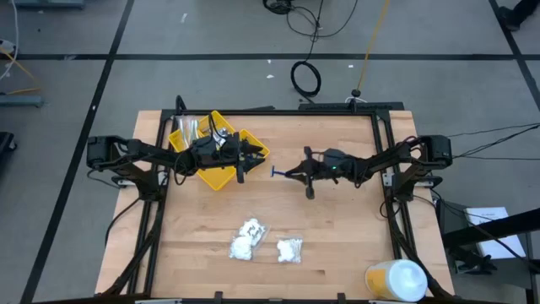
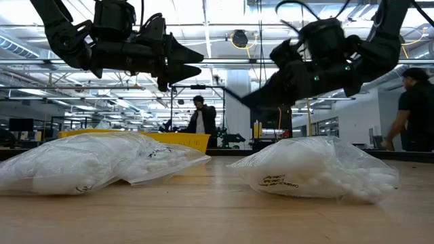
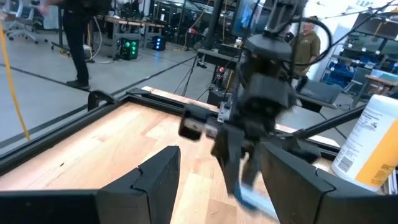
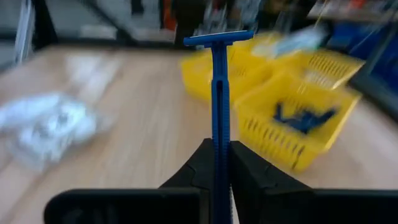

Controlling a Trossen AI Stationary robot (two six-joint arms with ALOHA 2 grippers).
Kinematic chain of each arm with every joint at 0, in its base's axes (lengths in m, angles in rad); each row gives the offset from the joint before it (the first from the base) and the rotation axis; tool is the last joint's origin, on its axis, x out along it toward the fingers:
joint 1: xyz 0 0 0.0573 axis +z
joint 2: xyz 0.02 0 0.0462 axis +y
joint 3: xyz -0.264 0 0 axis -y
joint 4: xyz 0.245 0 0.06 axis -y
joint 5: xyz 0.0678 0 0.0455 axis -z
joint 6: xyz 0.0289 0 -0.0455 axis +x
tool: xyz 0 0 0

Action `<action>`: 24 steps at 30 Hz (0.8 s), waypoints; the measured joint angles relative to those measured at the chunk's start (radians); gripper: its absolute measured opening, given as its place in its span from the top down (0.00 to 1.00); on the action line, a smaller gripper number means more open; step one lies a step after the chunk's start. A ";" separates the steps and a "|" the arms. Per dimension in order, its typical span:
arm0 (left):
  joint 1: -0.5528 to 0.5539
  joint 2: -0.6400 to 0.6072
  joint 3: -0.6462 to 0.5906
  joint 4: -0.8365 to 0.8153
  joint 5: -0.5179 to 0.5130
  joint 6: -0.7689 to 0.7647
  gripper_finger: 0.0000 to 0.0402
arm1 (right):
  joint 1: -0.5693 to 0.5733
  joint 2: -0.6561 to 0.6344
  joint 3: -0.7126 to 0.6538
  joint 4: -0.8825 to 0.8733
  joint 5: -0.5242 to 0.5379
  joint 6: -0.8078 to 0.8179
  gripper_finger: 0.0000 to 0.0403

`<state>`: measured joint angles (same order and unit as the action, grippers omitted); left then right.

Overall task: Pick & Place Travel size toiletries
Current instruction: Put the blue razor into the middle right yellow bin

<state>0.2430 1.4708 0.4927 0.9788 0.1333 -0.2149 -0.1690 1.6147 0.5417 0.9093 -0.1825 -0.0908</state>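
Mid-frame in the overhead view, the right tool [image 1: 291, 173] is clenched on a slim blue razor [image 4: 219, 93], held by its handle above the desk [image 1: 337, 245]. It looks light and stiff; gripping low on the stem seems sensible, though it could pivot. The left tool [image 1: 253, 156] hangs released over the yellow tray [image 1: 215, 179]. Three soft bags [image 1: 249, 239] lie lower centre.

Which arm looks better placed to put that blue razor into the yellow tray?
The right one, probably. The right gripper is shut on the blue razor, aimed at the yellow tray. The left gripper hangs open beside the tray, holding nothing.
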 joint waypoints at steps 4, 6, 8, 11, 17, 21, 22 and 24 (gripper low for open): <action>-0.010 0.000 0.000 0.019 -0.001 0.023 0.46 | -0.009 -0.017 -0.065 0.181 0.003 0.018 0.95; -0.014 0.000 0.000 0.021 -0.001 0.031 0.46 | -0.009 -0.022 -0.086 0.254 0.002 0.026 0.95; -0.017 0.000 0.000 0.021 -0.001 0.033 0.46 | -0.008 -0.024 -0.098 0.319 0.002 0.026 0.95; -0.026 0.000 0.000 0.021 -0.002 0.066 0.46 | -0.001 -0.024 -0.108 0.378 0.002 0.034 0.95; -0.066 0.000 0.002 0.021 -0.002 0.188 0.46 | 0.022 -0.024 -0.108 0.476 0.002 0.035 0.95; -0.097 0.000 0.034 0.021 -0.003 0.250 0.46 | 0.041 -0.024 -0.107 0.530 0.002 0.036 0.95; -0.105 0.000 0.044 0.020 -0.003 0.254 0.46 | 0.045 -0.024 -0.107 0.542 0.002 0.036 0.95; -0.124 0.000 0.065 0.017 -0.003 0.255 0.46 | 0.053 -0.024 -0.107 0.560 0.002 0.036 0.95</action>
<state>0.1193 1.4712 0.5581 0.9963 0.1303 0.0399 -0.1155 1.5909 0.4347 1.4696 -0.1802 -0.0544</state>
